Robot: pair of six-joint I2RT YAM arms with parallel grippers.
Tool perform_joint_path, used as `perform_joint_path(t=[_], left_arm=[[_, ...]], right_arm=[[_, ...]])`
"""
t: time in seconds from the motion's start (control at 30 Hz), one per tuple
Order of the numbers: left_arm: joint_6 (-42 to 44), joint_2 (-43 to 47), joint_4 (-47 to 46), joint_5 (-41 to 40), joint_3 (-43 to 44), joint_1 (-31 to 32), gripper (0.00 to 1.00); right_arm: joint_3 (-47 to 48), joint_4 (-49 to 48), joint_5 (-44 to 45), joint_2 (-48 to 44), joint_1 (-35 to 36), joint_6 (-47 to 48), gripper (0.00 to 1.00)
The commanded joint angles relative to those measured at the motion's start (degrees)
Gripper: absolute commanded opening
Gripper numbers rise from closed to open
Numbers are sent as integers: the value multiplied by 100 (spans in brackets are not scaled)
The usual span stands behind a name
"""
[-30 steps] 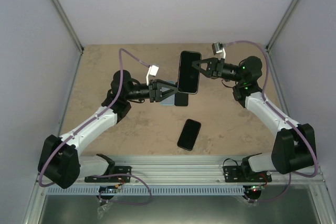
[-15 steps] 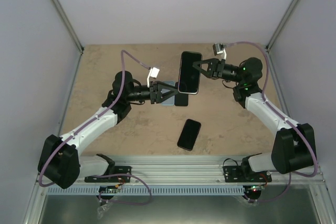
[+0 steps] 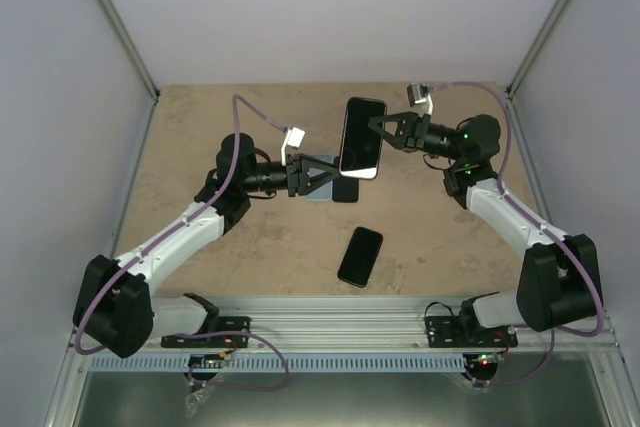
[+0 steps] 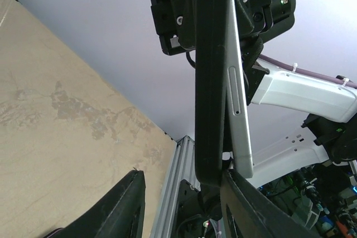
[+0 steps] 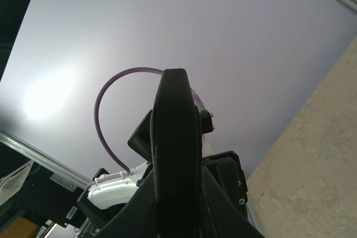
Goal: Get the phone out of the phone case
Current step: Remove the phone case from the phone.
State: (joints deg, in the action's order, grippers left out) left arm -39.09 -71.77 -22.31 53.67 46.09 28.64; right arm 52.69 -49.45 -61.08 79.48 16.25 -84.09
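My right gripper (image 3: 374,137) is shut on the black phone case (image 3: 362,137) and holds it upright above the table. The right wrist view shows the case (image 5: 175,137) edge-on between my right gripper (image 5: 177,193) fingers. In the left wrist view the silver phone (image 4: 239,110) leans out of the black case (image 4: 209,82) along its lower end. My left gripper (image 3: 335,177) is open just below the case; in the left wrist view my left gripper (image 4: 179,174) has its right finger (image 4: 245,204) against the case's bottom end and its left finger (image 4: 120,210) well apart.
A second black phone (image 3: 360,256) lies flat on the tan table (image 3: 200,127) near the front. A light-blue flat item (image 3: 314,194) and a dark one (image 3: 346,190) lie under my left gripper. White walls stand close on three sides; a metal rail (image 3: 330,312) runs along the front.
My left gripper has crept slightly right toward the case's lower end. My right wrist has stayed almost still, and so has the held case.
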Motion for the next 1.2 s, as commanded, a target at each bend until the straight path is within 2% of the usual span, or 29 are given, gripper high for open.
perform_joint_path(t=[0.0, 0.37, 0.73, 1.0, 1.17], left_arm=[[161, -168, 469, -569, 71, -99, 38], [-227, -215, -26, -344, 58, -166, 34], [-843, -315, -910, -106, 31, -175, 30], [-1571, -347, -1975, 254, -33, -175, 29], [-1724, -347, -2139, 263, -62, -166, 27]], right_arm=[[56, -792, -53, -119, 187, -521, 1], [-205, -829, -63, -118, 443, -459, 0], [-403, -674, -81, -67, 746, -274, 1], [-469, -533, -88, 43, 942, -53, 1], [-449, -381, -89, 104, 1047, 115, 0]])
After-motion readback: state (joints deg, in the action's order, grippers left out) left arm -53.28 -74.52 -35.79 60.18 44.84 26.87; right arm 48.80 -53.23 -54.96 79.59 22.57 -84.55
